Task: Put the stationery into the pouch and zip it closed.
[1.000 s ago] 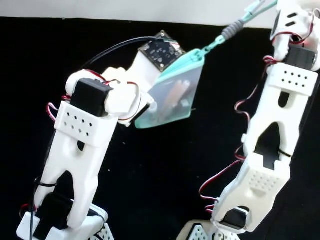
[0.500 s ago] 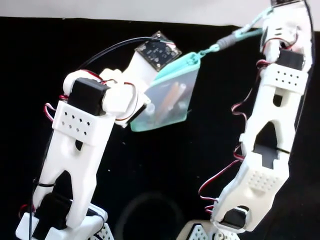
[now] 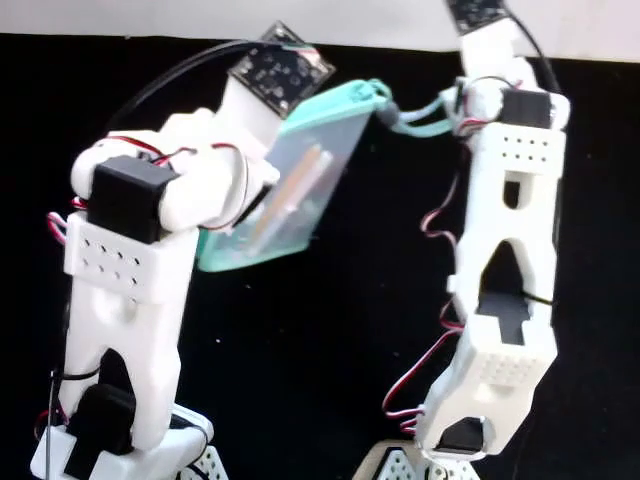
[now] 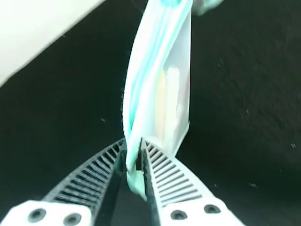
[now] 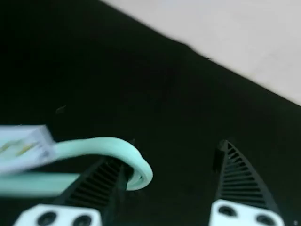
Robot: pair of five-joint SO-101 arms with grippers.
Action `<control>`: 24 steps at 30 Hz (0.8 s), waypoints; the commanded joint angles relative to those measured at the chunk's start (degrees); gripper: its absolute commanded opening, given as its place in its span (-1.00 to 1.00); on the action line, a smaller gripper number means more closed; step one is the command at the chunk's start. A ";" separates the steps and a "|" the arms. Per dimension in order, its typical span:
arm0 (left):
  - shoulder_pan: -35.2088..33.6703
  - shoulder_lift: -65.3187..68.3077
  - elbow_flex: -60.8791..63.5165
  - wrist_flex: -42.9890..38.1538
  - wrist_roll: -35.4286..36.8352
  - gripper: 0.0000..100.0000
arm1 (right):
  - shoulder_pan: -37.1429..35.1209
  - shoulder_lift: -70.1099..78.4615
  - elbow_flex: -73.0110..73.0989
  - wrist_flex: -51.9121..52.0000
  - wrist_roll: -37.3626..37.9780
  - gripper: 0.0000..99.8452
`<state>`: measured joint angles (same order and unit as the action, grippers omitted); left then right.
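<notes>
Pouch: held up off the surface between the two arms, tilted, with the zip edge toward the far side and the right arm.
Pouch material: frosted, see-through plastic walls with a mint-green trim and zip band; flat and roughly wedge-shaped in the high view.
Stationery: pale, slim stick shapes inside the pouch, lying along its length; too blurred to tell apart.
Pull loop: smooth mint-green cord at the pouch's zip end, curved into a rounded hook.
Left claw: pressed together on the end of the pouch's zip band opposite the pull loop, ribbed black fingers pinching it from both sides.
Right claw: spread wide, gripping nothing; pull loop curled against the tip of one ribbed finger, other finger well apart from it.
Surface: matte black cloth with a few light specks.
Far edge: straight boundary where the black cloth meets a pale strip, just beyond the pouch's zip end and the right claw.
Open room: broad stretch of black surface under the raised pouch and between the two white arm bases.
</notes>
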<state>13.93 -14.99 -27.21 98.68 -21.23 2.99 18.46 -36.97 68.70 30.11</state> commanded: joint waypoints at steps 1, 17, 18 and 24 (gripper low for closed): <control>-2.51 -1.89 -3.12 -6.15 0.09 -0.98 | -2.51 -5.76 -0.92 5.76 0.79 -0.48; -8.04 11.30 -3.56 -23.65 0.62 -0.55 | -10.95 -18.51 -0.48 20.00 0.53 -0.48; -7.96 11.21 -3.56 -22.51 1.58 -0.53 | -10.95 -19.30 -0.48 20.09 0.53 -0.47; -7.34 7.52 -7.25 -13.63 4.04 -0.45 | -10.95 -24.22 -0.40 20.18 0.53 -0.47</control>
<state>6.46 -3.47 -31.08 80.84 -17.98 -7.47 -1.41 -37.05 88.66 30.11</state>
